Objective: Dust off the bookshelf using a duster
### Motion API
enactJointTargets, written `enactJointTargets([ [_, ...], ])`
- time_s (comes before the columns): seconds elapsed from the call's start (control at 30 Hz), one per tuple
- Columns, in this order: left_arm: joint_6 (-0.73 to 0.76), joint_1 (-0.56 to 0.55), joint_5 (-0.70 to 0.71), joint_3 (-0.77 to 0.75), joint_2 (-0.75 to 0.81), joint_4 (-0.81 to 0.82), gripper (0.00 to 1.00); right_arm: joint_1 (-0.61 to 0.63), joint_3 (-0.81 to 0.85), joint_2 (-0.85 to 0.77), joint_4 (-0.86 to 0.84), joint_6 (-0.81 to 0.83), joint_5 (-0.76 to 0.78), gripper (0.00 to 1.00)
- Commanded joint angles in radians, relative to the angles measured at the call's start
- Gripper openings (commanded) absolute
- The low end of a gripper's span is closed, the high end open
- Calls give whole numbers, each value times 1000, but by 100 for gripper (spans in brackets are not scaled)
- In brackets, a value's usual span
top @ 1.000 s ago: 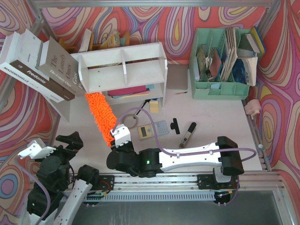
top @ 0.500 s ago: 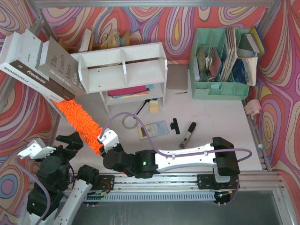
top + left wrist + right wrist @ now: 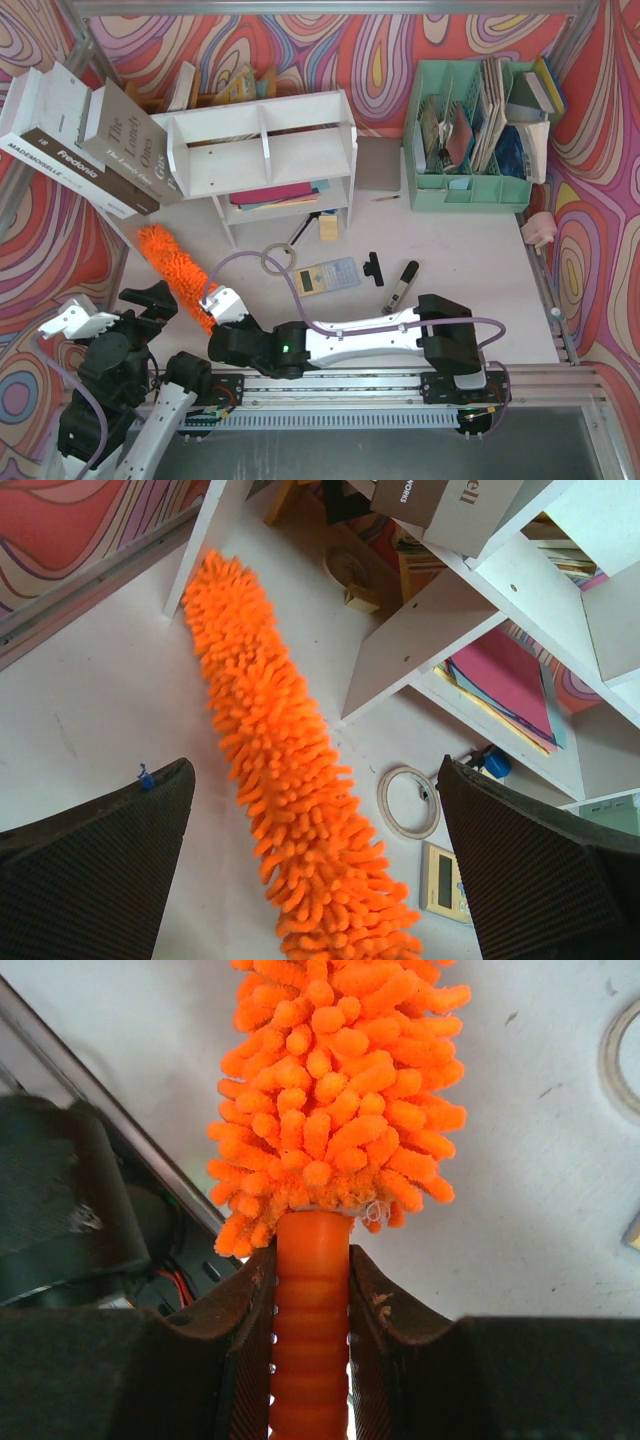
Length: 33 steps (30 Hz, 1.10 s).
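The white bookshelf [image 3: 300, 128] stands at the back middle of the table, with flat books on its lower tier. The orange fluffy duster [image 3: 175, 268] lies slanted in front of the shelf's left foot, its tip beside the shelf's left side panel. My right gripper [image 3: 222, 305] is shut on the duster's ribbed orange handle [image 3: 310, 1300], just below the fluffy head [image 3: 335, 1090]. My left gripper [image 3: 152, 300] is open and empty, close to the left of the duster. In the left wrist view the duster [image 3: 290, 770] runs between the open fingers, with the shelf [image 3: 420, 640] beyond.
Large books [image 3: 80, 140] stand on top of the shelf's left end. A mint green organizer [image 3: 480, 130] stands at the back right. A tape ring [image 3: 277, 262], a small calculator [image 3: 325, 275], a black clip [image 3: 373, 265] and a dark marker [image 3: 400, 287] lie in front of the shelf.
My right gripper has swung left and toward the near edge with the duster. The duster head has moved toward the shelf's left side panel and now points to the back left.
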State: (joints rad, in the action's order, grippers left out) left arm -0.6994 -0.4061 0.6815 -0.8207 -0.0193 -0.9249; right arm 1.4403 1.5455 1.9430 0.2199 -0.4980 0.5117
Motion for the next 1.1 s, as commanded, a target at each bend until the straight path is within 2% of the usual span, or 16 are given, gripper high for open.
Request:
enactJointTargets([
  [0.0,8,-5,7,8,15,9,99,-16,24,6,8,-25,-71,0],
  [0.4,8,-5,7,9,15,11,99,-1,-46,-153,-131,44,-3,0],
  [0.57,9,-5,9,8,15,8,98,-1,-33,-97,-81,11,2,0],
  [0.7,7,-5,9,9,14,9,99,-17,10,6,-15,1,4,0],
  [0.77,9,-5,7,9,15,12,98,-38,12,35,-4,-13,-35,0],
  [0.9,8,-5,8,8,15,9,99,-43,-8,8,-50,8,-26,0],
  [1.07,11,-4,6,11,14,15,99,-44,64,-24,-95,101,45,0],
])
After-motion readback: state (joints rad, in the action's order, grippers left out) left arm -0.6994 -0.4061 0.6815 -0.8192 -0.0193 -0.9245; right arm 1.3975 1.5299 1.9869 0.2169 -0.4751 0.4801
